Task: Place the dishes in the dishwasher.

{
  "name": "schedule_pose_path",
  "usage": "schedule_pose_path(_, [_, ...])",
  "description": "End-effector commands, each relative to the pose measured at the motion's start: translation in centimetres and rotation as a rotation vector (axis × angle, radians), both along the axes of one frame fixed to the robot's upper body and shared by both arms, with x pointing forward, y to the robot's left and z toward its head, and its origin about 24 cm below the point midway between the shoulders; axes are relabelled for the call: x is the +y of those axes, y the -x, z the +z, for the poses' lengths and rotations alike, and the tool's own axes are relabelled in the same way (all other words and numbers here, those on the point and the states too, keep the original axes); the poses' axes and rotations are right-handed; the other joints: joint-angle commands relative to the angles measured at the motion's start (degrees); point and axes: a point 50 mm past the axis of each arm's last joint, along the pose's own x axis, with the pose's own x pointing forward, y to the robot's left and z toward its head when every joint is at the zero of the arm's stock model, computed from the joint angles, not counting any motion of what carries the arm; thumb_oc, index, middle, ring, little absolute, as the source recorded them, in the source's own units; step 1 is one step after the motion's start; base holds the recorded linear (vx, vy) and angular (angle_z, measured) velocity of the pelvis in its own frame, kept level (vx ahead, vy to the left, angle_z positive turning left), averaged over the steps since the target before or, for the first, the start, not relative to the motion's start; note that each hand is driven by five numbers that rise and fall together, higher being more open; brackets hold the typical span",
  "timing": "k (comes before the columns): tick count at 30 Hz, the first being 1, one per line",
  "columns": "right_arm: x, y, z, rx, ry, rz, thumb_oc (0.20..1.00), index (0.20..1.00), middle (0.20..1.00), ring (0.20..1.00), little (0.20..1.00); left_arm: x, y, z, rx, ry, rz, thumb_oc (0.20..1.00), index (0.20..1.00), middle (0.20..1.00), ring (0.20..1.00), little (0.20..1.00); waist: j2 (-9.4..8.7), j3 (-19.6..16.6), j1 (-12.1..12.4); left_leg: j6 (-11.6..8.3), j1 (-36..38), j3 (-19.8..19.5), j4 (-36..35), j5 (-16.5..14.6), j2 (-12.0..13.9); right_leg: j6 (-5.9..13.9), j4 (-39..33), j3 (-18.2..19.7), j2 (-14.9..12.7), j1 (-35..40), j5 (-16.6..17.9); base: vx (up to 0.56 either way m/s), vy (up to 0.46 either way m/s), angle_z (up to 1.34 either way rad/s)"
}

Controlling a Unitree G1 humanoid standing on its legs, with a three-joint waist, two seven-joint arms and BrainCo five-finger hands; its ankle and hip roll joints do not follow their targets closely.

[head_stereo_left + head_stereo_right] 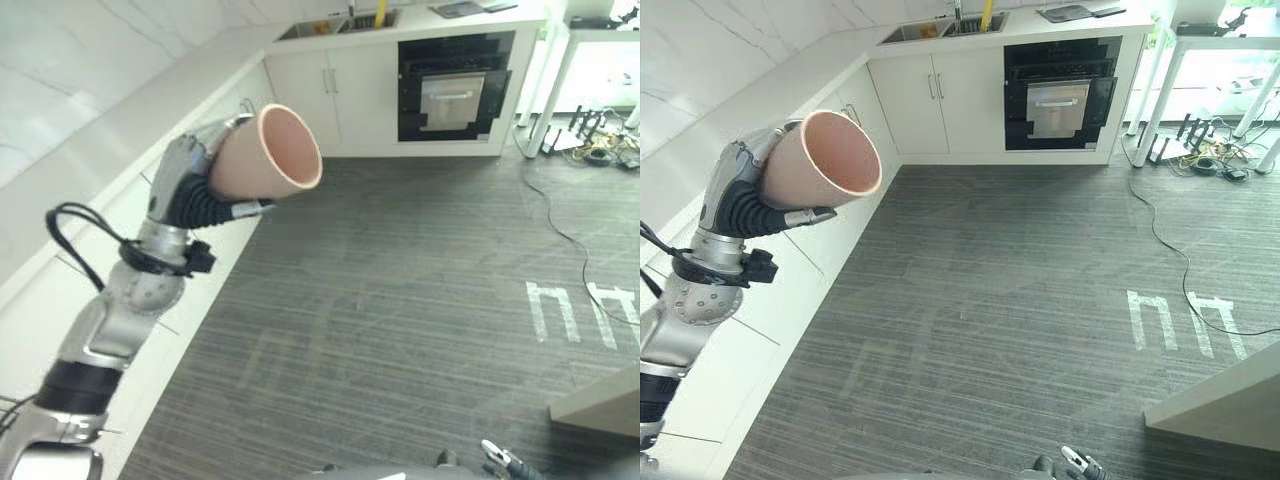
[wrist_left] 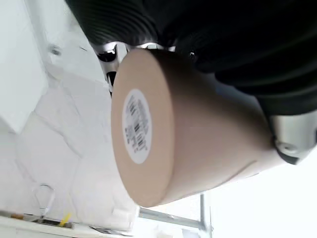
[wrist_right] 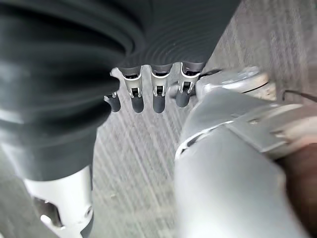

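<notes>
The left hand (image 1: 195,170) is raised in the air and closed around a cup (image 1: 270,152). The fingers and the thumb curl around the lower part of the cup, near its base, and the dark ribbed cover of the hand lies under and behind it. The cup is tilted on its side, so its open mouth points away from the hand, toward the middle of the room. The cup is pale pink or peach, with a smooth wall that gets wider from the base to the rim, and the inside has the same colour. In the left wrist view its flat round base (image 2: 141,129) faces the camera and has a white round sticker (image 2: 137,126) in the middle.

The right hand (image 3: 148,94) shows in its own wrist view above the grey floor (image 1: 400,300). Its fingers hang loose and nearly straight, and they hold nothing.

Just beside the left hand, on its outer side, a white counter (image 1: 90,150) with white cabinets (image 1: 855,120) runs along the wall. Well beyond the cup, past the open floor, a black oven (image 1: 455,90) is built into the far cabinets, and a sink (image 1: 925,30) is set in the counter top near the corner.
</notes>
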Motion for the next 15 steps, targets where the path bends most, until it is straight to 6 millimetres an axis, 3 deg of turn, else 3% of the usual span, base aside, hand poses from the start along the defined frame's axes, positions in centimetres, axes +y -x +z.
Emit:
schedule_pose_path(1, [0.4,-3.9,0.5,-0.08,0.044,0.0,1.0,1.0,1.0,1.0,1.0,0.4,-0.8,4.3,-0.156,0.094,0.023,0.2,0.2,0.2,0.2,0.2,-2.14,5.1,-2.2,-0.01,-2.6,-3.8,5.9,-4.8,-0.4,-2.46,9.8,3.7,5.3,-2.4,-11.7,0.12,-0.101,-0.08])
schedule_pose_path(3, [0.0,-4.4,0.7,-0.087,0.084,0.052,1.0,1.0,1.0,1.0,1.0,0.2,-1.2,4.1,-0.137,0.116,0.022,0.2,0.2,0.2,0.2,0.2,-2.38,5.2,-2.9,0.11,-3.0,-3.3,9.4,-6.1,-0.7,-3.26,10.6,4.6,5.7,-2.6,-12.4,0.1,-0.108,-0.1])
schedule_pose_path(4, [0.0,-4.9,0.9,-0.103,0.086,0.063,1.0,1.0,1.0,1.0,1.0,0.0,-1.4,3.8,-0.128,0.119,0.022,0.2,0.2,0.2,0.2,0.2,-2.97,5.4,-3.1,0.83,-4.1,-2.9,14.5,-8.7,-1.6,-3.83,11.7,5.0,5.4,-3.0,-12.8,0.14,-0.217,-0.16])
schedule_pose_path(5, [0.1,-5.6,1.1,-0.122,0.077,0.063,1.0,1.0,1.0,1.0,1.0,-0.3,-1.5,3.4,-0.121,0.116,0.023,0.2,0.2,0.2,0.2,0.2,-4.28,5.8,-3.0,1.42,-7.9,-1.3,26.0,-10.3,-1.7,-5.06,12.6,4.3,4.6,-3.2,-13.2,0.12,-0.207,-0.15])
schedule_pose_path(7, [0.0,-5.8,1.2,-0.131,0.095,0.091,1.0,1.0,1.0,1.0,1.0,0.1,-1.7,3.2,-0.102,0.122,0.028,0.2,0.2,0.2,0.2,0.2,-4.76,6.9,-2.2,0.88,-14.7,-1.2,34.2,-7.4,-0.2,-6.31,12.7,3.8,5.5,-2.7,-13.1,0.21,-0.2,-0.2])
schedule_pose_path(9, [-0.2,-5.9,1.3,-0.131,0.09,0.093,1.0,1.0,1.0,1.0,1.0,0.4,-1.7,3.1,-0.084,0.115,0.027,0.2,0.2,0.2,0.2,0.2,-4.28,7.4,-1.5,0.2,-15.9,-1.0,30.1,-4.9,0.6,-6.28,12.3,4.1,6.7,-1.6,-13.7,0.38,0.013,0.03])
schedule_pose_path(11, [-0.5,-6.0,1.4,-0.097,0.106,0.175,1.0,1.0,1.0,1.0,1.0,0.3,-1.5,2.6,-0.066,0.09,0.027,0.2,0.2,0.2,0.2,0.2,-2.83,7.9,0.6,-1.84,-16.4,-3.0,14.2,2.0,2.8,-5.74,11.1,5.1,7.9,1.3,-15.0,0.72,0.265,-0.11])
schedule_pose_path(12, [-0.5,-5.8,1.3,-0.062,0.127,0.225,1.0,1.0,1.0,1.0,1.0,0.1,-1.2,1.9,-0.049,0.078,0.022,0.2,0.2,0.2,0.2,0.2,-2.57,8.5,2.1,-3.33,-19.3,-3.9,7.8,8.1,5.3,-5.86,10.8,5.5,7.6,3.7,-15.9,0.83,0.349,-0.29])
schedule_pose_path(14, [-0.7,-5.5,1.2,-0.046,0.123,0.184,1.0,1.0,1.0,1.0,1.0,-0.1,-1.3,1.1,-0.033,0.076,0.007,0.2,0.2,0.2,0.2,0.2,-1.8,8.2,2.4,-3.5,-20.7,0.0,8.9,8.4,7.3,-5.85,14.6,2.6,7.1,3.9,-18.8,0.76,0.416,-0.57])
schedule_pose_path(15, [-0.4,-5.6,1.1,-0.051,0.118,0.154,1.0,1.0,1.0,1.0,1.0,0.0,-1.1,0.6,-0.019,0.069,0.012,0.2,0.2,0.2,0.2,0.2,-1.83,7.9,3.7,-2.68,-20.8,-3.8,10.3,6.3,4.7,-5.53,19.8,3.8,6.7,4.1,-22.5,0.73,0.479,-0.37])
